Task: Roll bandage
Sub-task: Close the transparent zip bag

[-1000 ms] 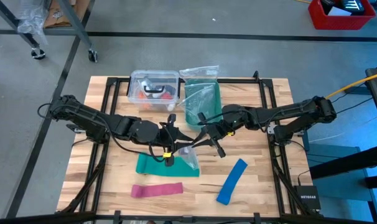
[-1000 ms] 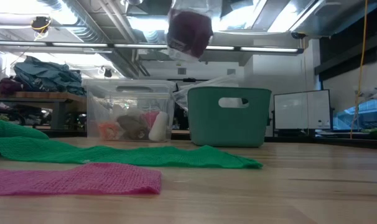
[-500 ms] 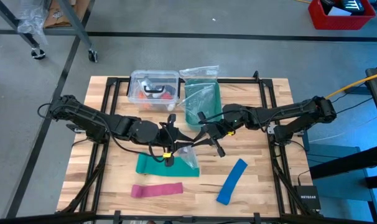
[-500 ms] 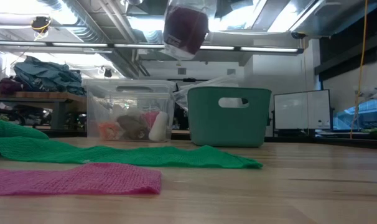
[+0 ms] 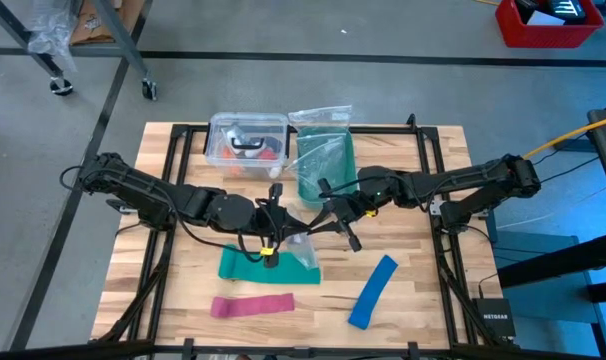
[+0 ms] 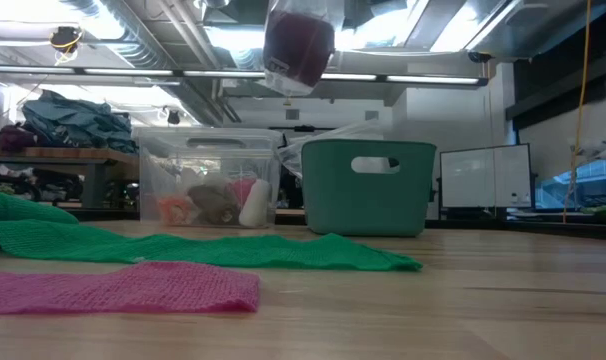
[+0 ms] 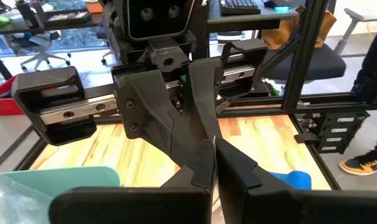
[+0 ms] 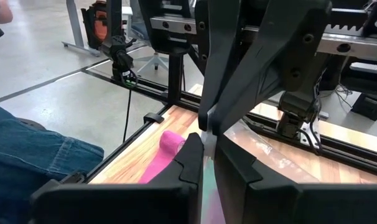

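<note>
Both grippers meet above table centre. Left gripper (image 5: 279, 228) and right gripper (image 5: 316, 226), fingers pinched narrow on a clear plastic bag (image 6: 297, 45) held aloft; the bandage (image 6: 301, 40), a purple roll, sits inside. Green cloth (image 5: 251, 264) lies below, at 6 o'clock.

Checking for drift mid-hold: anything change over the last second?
The bandage roll in its clear bag swung slightly leftward in the low view, then settled. The left end effector closed further and the right end effector stays shut on the bag. Pink strip, green cloth, blue strip, clear box and teal bin are unchanged.
</note>
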Tool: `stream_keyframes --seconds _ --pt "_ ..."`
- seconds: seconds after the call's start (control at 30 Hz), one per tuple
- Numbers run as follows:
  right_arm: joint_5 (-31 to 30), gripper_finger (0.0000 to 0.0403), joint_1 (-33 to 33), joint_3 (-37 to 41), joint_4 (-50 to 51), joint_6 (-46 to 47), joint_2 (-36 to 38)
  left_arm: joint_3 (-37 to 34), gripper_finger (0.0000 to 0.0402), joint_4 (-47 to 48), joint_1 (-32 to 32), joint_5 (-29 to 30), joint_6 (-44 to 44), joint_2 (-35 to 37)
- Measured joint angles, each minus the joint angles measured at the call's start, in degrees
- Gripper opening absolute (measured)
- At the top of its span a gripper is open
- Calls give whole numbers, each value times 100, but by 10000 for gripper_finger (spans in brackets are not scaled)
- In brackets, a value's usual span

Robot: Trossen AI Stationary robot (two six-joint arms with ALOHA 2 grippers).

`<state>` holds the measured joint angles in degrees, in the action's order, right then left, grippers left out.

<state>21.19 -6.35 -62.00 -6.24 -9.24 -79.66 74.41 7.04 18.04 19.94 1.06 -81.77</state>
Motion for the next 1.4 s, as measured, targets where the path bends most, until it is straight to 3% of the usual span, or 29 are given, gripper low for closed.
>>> stream_keyframes --seconds 0.8,1.4 --pt "100 33 2 -7 -13 321 7 -7 0 -319 1 399 -730 121" --pt "455 33 0 2 46 1471 -5 -1 1 -380 -124 516 -1014 204"
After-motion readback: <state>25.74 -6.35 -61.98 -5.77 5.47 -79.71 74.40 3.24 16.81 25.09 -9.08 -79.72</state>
